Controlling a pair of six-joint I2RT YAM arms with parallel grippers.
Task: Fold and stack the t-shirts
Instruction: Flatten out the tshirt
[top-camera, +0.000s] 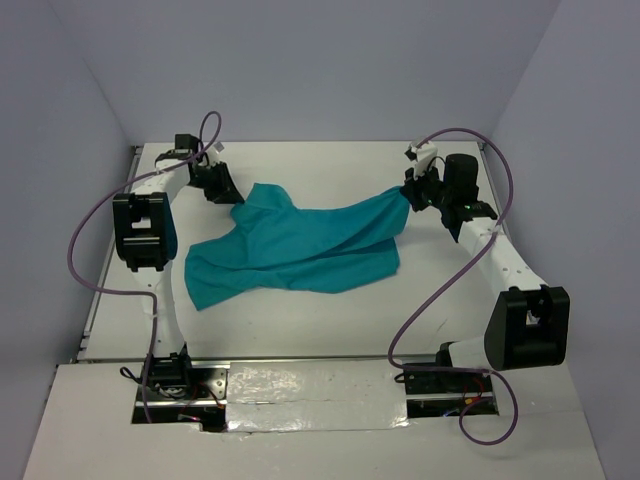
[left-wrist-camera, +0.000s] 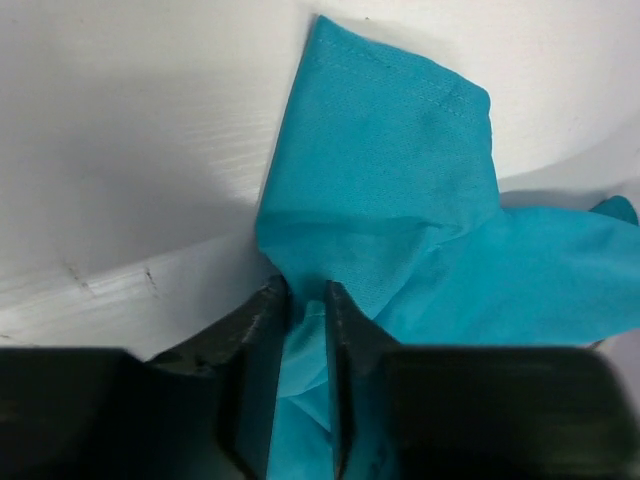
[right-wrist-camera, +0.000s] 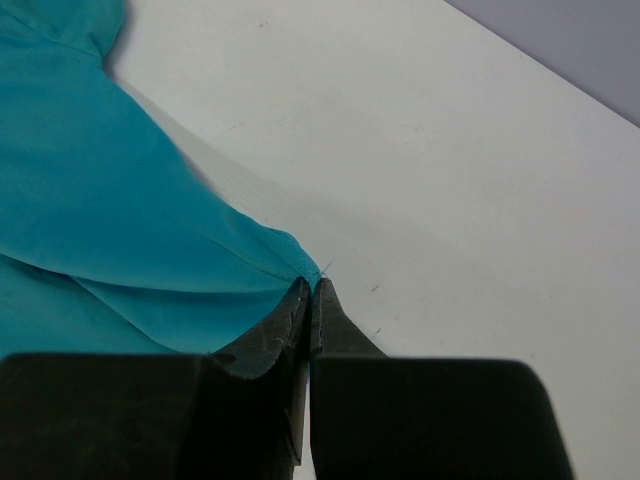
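1. The teal t-shirt (top-camera: 300, 250) lies unfolded and wrinkled near the middle of the white counter (top-camera: 330, 330). It is stretched wide from left to right, and its near-left part lies flat on the surface.
2. The left gripper (top-camera: 222, 190) sits at the shirt's far-left corner, where a flap with a stitched hem sticks out. In the left wrist view a fold of teal cloth fills the narrow gap between the jaws, which are still closing on the shirt from both sides.
3. At the shirt's far-right corner the cloth rises off the counter into the right gripper (top-camera: 415, 196). In the right wrist view its jaws are pressed tight together, with the shirt's edge pinched at their tips.
4. Between the two corners the shirt's far edge dips slightly.
5. The white and black arms (top-camera: 150, 225) flank the shirt on either side, with their bases on its near side.
6. Purple cables (top-camera: 78, 240) loop outward from each arm, away from the shirt.
7. Pale walls (top-camera: 300, 60) enclose the counter beyond the shirt and to its left and right.
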